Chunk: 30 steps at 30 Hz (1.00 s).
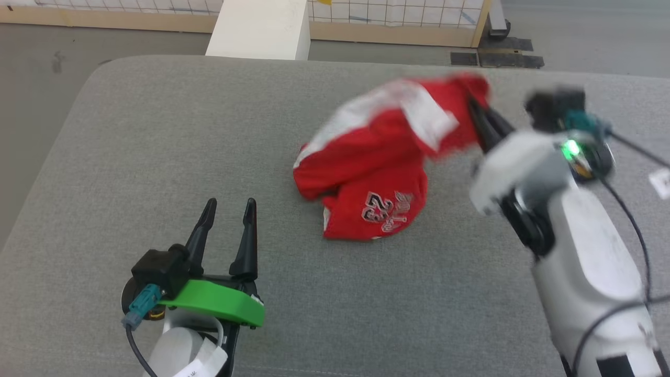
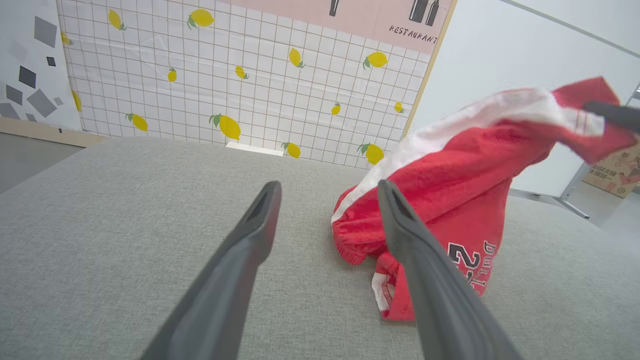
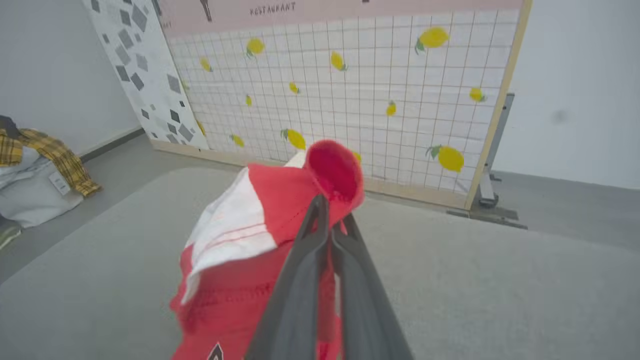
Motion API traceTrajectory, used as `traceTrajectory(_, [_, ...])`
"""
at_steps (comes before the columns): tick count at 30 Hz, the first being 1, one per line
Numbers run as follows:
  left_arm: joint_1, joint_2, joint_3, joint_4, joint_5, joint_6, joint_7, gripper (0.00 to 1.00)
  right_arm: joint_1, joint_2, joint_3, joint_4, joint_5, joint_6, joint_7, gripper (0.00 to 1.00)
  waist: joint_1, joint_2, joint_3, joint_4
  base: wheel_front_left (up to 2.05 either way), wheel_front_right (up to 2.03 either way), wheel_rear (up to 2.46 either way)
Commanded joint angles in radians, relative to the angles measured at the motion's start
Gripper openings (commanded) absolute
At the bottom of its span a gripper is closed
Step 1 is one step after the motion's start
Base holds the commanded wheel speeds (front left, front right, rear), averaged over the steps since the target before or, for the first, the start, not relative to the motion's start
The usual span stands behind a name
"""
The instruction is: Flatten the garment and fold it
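The red shorts (image 1: 377, 167) with white side stripes lie crumpled mid-table, the "23" print facing me. Their far right corner is lifted off the grey surface, pinched by my right gripper (image 1: 477, 107), which is shut on the fabric. In the right wrist view the two dark fingers meet on a red fold of the shorts (image 3: 280, 210), right gripper (image 3: 330, 210). My left gripper (image 1: 230, 207) rests open at the lower left, well short of the shorts. From the left wrist, its spread fingers (image 2: 260, 220) have mostly bare table between them, left gripper (image 2: 327, 187).
The grey padded table (image 1: 157, 157) stretches wide on the left and front. A white block (image 1: 259, 29) stands beyond the far edge, before a lemon-print grid panel (image 2: 225, 75). A pile of cloth with a yellow plaid piece (image 3: 35, 170) lies on the floor.
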Motion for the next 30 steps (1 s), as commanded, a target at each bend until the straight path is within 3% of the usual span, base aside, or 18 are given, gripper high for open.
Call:
traceTrajectory(1, [0.003,-0.003,0.001,-0.006,-0.005,-0.004,-0.004,1.0,0.049,-0.006,-0.049,0.019,-0.037,-0.002,0.017,0.0,0.0,0.0,0.003,-0.003,0.0,0.0,0.0])
traceTrajectory(9, [-0.007,-0.003,0.001,-0.008,-0.003,-0.004,-0.004,1.0,0.236,-0.004,-0.396,0.064,-0.218,-0.002,0.069,0.0,0.0,0.0,0.024,-0.026,0.0,0.0,0.0])
traceTrajectory(10, [-0.009,-0.003,0.0,-0.008,-0.002,-0.004,-0.004,1.0,0.25,-0.003,-0.432,0.064,-0.234,-0.002,0.07,0.11,0.0,0.0,0.026,-0.029,0.0,0.0,0.0])
traceTrajectory(11, [-0.011,-0.003,-0.002,-0.007,-0.002,-0.004,-0.004,1.0,0.261,-0.003,-0.457,0.062,-0.246,-0.002,0.072,0.4,0.0,0.0,0.027,-0.031,0.0,0.0,0.0])
traceTrajectory(12, [-0.013,-0.003,-0.004,-0.005,-0.001,-0.004,-0.004,1.0,0.275,-0.002,-0.483,0.058,-0.259,-0.002,0.074,1.0,0.0,0.0,0.027,-0.034,0.0,0.0,0.0])
traceTrajectory(20, [-0.015,-0.003,-0.017,0.007,-0.002,-0.004,-0.004,1.0,0.38,-0.001,-0.519,-0.056,-0.253,-0.002,-0.006,1.0,0.0,0.0,0.011,-0.046,0.0,0.0,0.0])
traceTrajectory(26, [-0.039,-0.003,-0.056,0.02,-0.028,-0.004,-0.004,1.0,0.508,-0.001,-0.388,-0.251,-0.235,-0.002,-0.172,1.0,0.0,0.0,0.005,-0.056,0.0,0.0,0.0])
traceTrajectory(30, [-0.106,-0.003,-0.133,0.077,-0.065,-0.001,-0.002,1.0,0.572,-0.001,-0.301,-0.346,-0.203,-0.002,-0.247,1.0,0.0,0.0,0.02,-0.076,0.0,0.0,0.0])
